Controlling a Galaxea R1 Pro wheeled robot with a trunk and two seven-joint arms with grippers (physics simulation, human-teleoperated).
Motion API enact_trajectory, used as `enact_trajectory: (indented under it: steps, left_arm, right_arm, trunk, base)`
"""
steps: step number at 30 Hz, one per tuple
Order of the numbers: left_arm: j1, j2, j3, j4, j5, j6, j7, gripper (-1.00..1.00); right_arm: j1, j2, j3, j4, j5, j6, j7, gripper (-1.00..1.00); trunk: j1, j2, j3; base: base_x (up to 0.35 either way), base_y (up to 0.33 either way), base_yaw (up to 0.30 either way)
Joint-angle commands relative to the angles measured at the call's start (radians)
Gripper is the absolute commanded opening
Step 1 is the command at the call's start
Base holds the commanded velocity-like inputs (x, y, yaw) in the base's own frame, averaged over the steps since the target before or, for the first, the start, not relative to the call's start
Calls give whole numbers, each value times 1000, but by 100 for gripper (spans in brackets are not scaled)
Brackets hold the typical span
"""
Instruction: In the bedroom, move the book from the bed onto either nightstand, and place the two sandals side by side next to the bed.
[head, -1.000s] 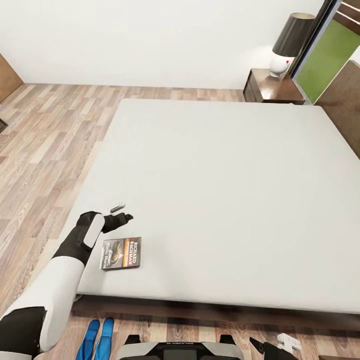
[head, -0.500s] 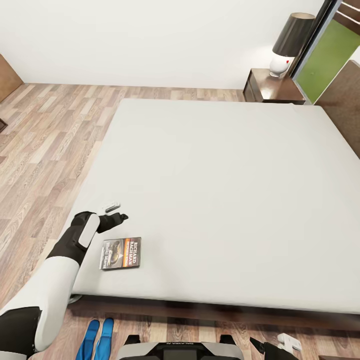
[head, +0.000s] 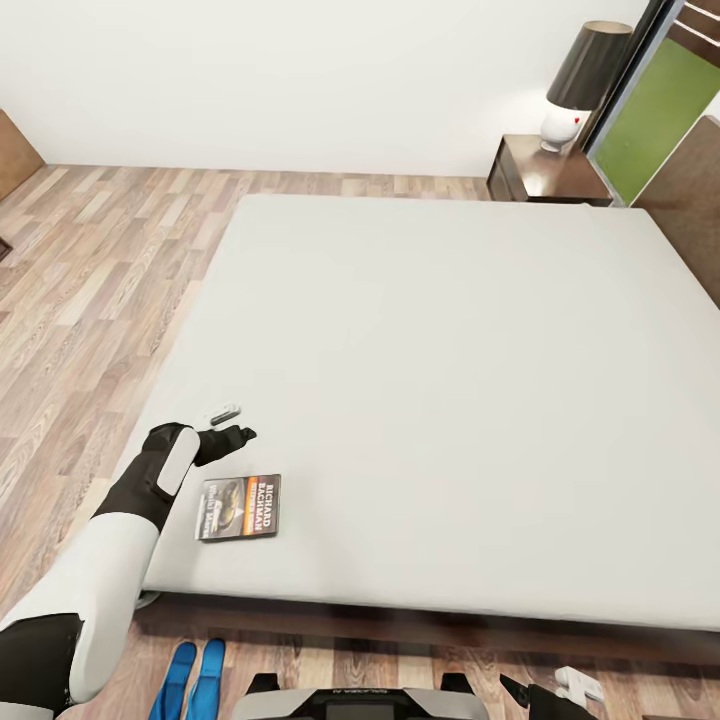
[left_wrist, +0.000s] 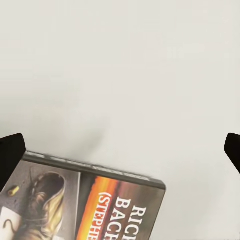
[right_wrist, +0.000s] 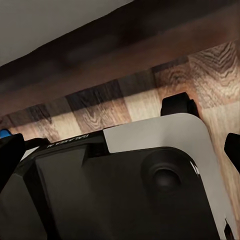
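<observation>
The book (head: 238, 507), dark with an orange band, lies flat on the bed (head: 450, 380) near its front left corner. My left gripper (head: 230, 425) hovers open just beyond the book's far edge, holding nothing. In the left wrist view the book (left_wrist: 90, 205) lies below the open left gripper (left_wrist: 120, 152), whose black fingertips (left_wrist: 10, 155) stand wide apart. The two sandals (head: 190, 682), bright blue, lie side by side on the floor by the bed's front edge. A nightstand (head: 545, 172) stands at the bed's far right corner. My right gripper (head: 555, 690) hangs open low beside my base.
A white lamp with a dark shade (head: 580, 80) stands on the nightstand. Wood plank floor (head: 90, 280) stretches left of the bed. In the right wrist view my base (right_wrist: 125, 185) and the bed's dark frame (right_wrist: 115, 65) are close.
My left gripper has drawn back slightly to the left and stays open. The book and sandals have not moved. The view has shifted a little.
</observation>
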Motion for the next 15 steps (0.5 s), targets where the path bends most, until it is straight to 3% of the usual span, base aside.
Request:
enact_trajectory:
  steps: [1,15]
  left_arm:
    - [0,0,1,-1,11,4,8,100]
    - [0,0,1,-1,12,4,6,100]
  right_arm:
    - [-1,0,-8,2,6,-3,5,100]
    - [-1,0,-8,2,6,-3,5,100]
  trunk:
    - [4,-8,-4]
    - [58,-106,-48]
  base:
    - [0,0,0]
    - [0,0,0]
